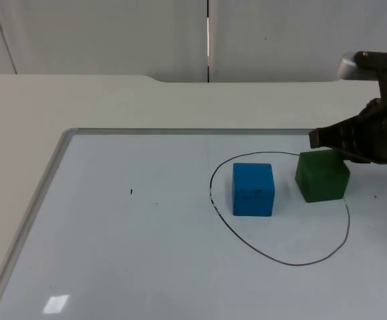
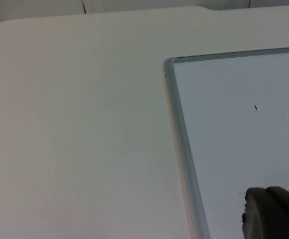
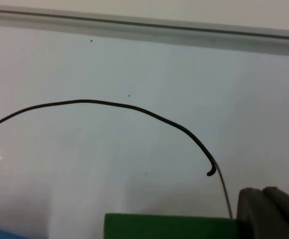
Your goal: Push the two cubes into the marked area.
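Whiteboard lying on table; blue cube sitting inside drawn loop; right pincer touching green cube, finger state unclear; left arm waiting.

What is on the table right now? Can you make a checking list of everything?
Surface: whiteboard lying flat on the white table.
Job's things: blue cube inside the drawn outline; green cube at the outline's right edge.
Clutter: nothing seen.
Grippers: right tool directly behind the green cube; left tool waits above the whiteboard's corner.
Cables: left out.
Surroundings: grey partition wall behind.
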You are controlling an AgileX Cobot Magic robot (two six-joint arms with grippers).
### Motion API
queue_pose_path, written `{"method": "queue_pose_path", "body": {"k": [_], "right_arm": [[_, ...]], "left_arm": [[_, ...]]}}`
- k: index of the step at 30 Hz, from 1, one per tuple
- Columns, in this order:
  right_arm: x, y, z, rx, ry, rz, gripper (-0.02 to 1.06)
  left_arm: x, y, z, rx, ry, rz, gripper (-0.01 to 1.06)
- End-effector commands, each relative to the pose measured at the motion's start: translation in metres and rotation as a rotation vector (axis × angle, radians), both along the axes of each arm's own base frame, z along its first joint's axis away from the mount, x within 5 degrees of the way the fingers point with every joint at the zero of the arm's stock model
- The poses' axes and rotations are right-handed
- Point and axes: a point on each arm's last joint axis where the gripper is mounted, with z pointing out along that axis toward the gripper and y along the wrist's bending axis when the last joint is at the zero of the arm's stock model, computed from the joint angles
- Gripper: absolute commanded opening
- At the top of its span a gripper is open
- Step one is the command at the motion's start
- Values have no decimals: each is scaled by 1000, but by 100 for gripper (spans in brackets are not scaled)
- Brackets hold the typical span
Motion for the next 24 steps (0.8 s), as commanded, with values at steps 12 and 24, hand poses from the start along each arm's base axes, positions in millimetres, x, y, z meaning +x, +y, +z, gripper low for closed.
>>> {"method": "queue_pose_path", "body": {"k": [12, 24], "right_arm": [[-2, 2, -1, 10, 30, -15, 0], [-9, 16, -3, 15, 63, 9, 0]], "left_arm": [[1, 0, -1, -6, -8, 5, 0], [1, 0, -1, -6, -8, 5, 0]]}}
